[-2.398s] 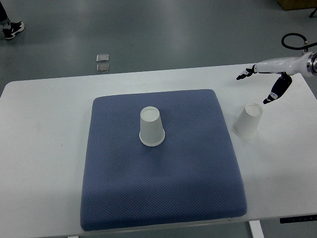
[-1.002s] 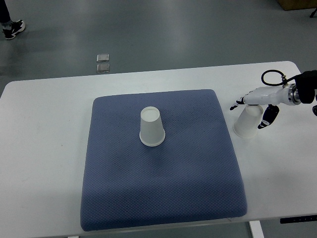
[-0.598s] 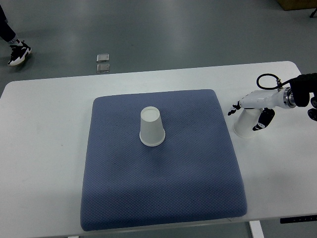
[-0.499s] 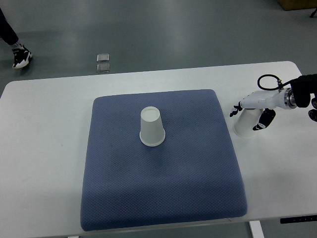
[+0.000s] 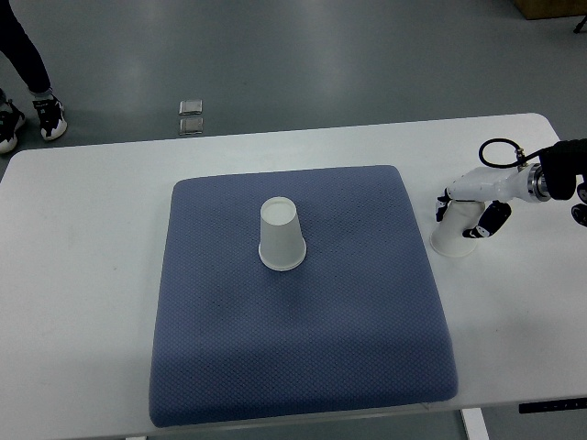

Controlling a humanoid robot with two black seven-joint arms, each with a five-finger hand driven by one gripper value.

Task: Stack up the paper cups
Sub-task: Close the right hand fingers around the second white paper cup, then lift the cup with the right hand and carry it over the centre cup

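Presently, the scene reads as follows.
Right hand (image 5: 468,213): at the right of the frame, fingers wrapped around the upside-down cup (image 5: 454,229), which rests on the white surface (image 5: 83,275) just beside the pad's right edge.
Second cup (image 5: 280,234): upside down, near the middle of the blue pad (image 5: 303,348), well apart from the first.
Left hand: not in view.
Progress: early; nothing stacked yet. The grasped cup must be lifted, carried left and set over the centre one.

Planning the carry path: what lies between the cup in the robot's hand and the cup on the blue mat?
In the top view, only bare white table and open blue mat separate the held cup from the mat cup.
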